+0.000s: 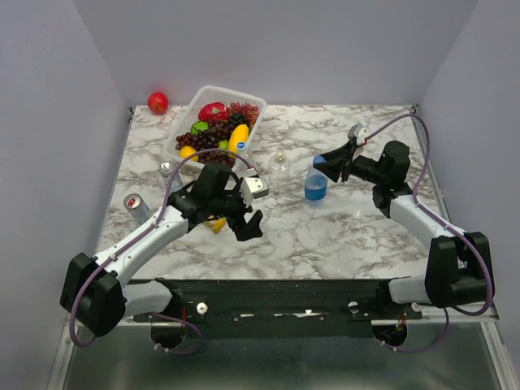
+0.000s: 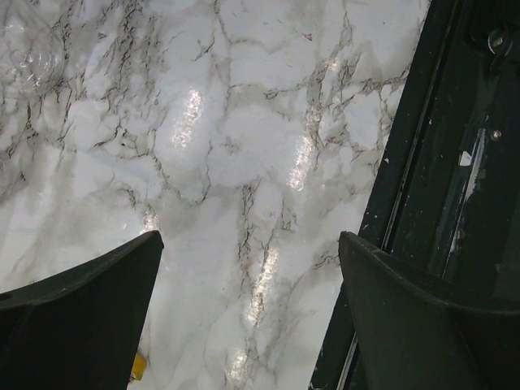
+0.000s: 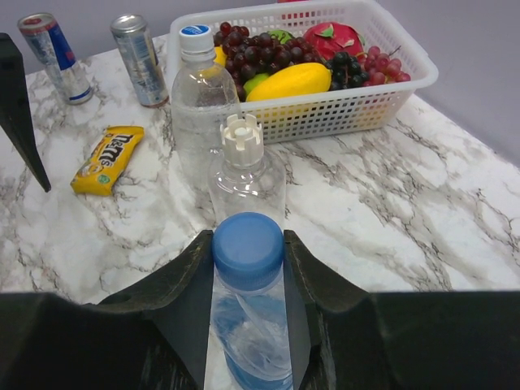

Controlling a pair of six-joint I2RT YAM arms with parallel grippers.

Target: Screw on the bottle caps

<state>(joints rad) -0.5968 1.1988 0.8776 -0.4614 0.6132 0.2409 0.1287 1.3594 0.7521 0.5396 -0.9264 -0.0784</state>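
My right gripper (image 3: 248, 237) is shut on the plain blue cap (image 3: 248, 244), which sits on top of the blue-tinted bottle (image 3: 253, 345) standing upright; in the top view that bottle (image 1: 315, 188) is at centre right with the gripper (image 1: 327, 165) over it. Just beyond it stands a short colourless bottle (image 3: 246, 185) with a pale whitish cap (image 3: 243, 140). Behind that is a taller colourless bottle (image 3: 200, 106) with a blue-and-white cap (image 3: 196, 32). My left gripper (image 1: 246, 218) is open and empty, well above bare marble (image 2: 250, 236) near the table's front edge.
A white basket (image 3: 341, 110) of fruit stands at the back. Two slim cans (image 3: 54, 57) (image 3: 140, 58) and a yellow candy packet (image 3: 107, 158) lie at the left. A red apple (image 1: 158, 102) sits in the far left corner. A black rail (image 2: 439, 203) runs along the front edge.
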